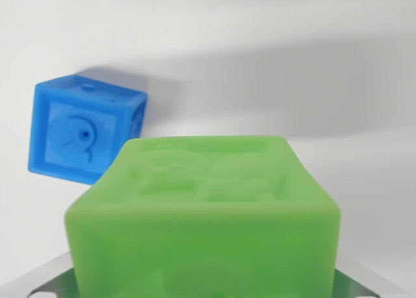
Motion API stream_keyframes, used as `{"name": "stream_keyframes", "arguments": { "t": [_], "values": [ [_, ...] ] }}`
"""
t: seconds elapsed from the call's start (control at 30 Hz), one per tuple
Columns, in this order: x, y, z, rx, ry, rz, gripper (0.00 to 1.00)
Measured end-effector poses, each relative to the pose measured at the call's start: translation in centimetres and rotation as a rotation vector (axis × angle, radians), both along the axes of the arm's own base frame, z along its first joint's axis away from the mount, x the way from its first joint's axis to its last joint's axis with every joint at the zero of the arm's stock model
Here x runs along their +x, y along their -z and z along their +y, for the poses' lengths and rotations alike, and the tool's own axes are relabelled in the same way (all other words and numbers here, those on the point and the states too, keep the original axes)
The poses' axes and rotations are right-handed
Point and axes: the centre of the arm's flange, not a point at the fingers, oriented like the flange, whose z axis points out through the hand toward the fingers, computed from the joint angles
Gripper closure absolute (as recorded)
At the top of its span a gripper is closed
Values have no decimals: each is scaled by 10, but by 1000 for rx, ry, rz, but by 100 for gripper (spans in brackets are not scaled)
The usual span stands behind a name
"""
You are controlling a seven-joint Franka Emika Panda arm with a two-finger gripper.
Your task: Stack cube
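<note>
Soft green embossed cube (205, 220) sits at the gripper (203, 288); grip unclear, cannot tell. Centre it squarely over the blue embossed plastic cube (81, 130), then lower.

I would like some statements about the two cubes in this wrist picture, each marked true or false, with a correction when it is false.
1. The green cube fills the lower middle of the wrist view. True.
2. The blue cube lies at the wrist view's right. False: it lies at the wrist view's left, behind the green cube.
3. The blue cube is stacked on the green cube. False: it rests on the white surface, and nothing is on the green cube.
4. Both cubes have raised relief on their faces. True.
5. The gripper's fingertips are clearly visible. False: only grey metal parts show at the bottom corners.
</note>
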Motion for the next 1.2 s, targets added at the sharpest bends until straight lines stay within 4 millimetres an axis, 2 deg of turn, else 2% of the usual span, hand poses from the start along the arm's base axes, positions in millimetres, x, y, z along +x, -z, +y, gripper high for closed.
{"name": "stream_keyframes", "arguments": {
  "t": [1.2],
  "values": [
    [15, -2, 64, 0, 106, 0, 100]
  ]
}}
